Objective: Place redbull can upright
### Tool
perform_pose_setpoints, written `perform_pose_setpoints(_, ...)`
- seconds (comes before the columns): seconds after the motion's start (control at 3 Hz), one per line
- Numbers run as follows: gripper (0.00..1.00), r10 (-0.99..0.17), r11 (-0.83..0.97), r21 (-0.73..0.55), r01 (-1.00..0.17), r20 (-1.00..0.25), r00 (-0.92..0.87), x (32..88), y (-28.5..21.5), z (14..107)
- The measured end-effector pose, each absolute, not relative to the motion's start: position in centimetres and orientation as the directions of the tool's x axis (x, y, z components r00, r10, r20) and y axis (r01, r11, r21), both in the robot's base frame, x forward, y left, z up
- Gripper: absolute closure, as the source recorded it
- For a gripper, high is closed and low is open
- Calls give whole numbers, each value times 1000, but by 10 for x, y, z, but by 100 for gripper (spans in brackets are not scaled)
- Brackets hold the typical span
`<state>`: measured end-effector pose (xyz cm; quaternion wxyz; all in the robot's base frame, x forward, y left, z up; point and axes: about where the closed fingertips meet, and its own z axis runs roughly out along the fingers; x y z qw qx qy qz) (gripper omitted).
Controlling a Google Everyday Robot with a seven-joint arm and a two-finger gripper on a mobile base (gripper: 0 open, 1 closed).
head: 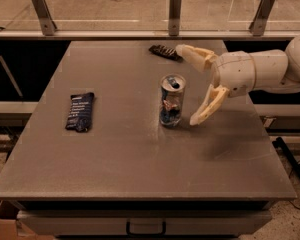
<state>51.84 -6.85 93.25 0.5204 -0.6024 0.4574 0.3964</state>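
The redbull can [171,100] stands upright near the middle of the grey table [135,154], its silver pull-tab top facing up. My gripper [188,84] is just to the right of the can, open wide and empty. One finger [195,55] reaches toward the back of the table, the other [208,105] points down beside the can. Neither finger touches the can. The white arm comes in from the right edge.
A flat dark-blue packet [80,111] lies on the left part of the table. A small dark wrapped bar [164,52] lies near the back edge, close to the upper finger. A rail with metal posts [174,6] runs behind the table.
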Motion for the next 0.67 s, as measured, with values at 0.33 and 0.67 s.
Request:
perform_pose_setpoints(0.33,0,-290,36,-293,-955,-918,271,531,-125,948)
perform_pose_setpoints(0.67,0,-496,185,-316,-931,-848,189,550,-192,985)
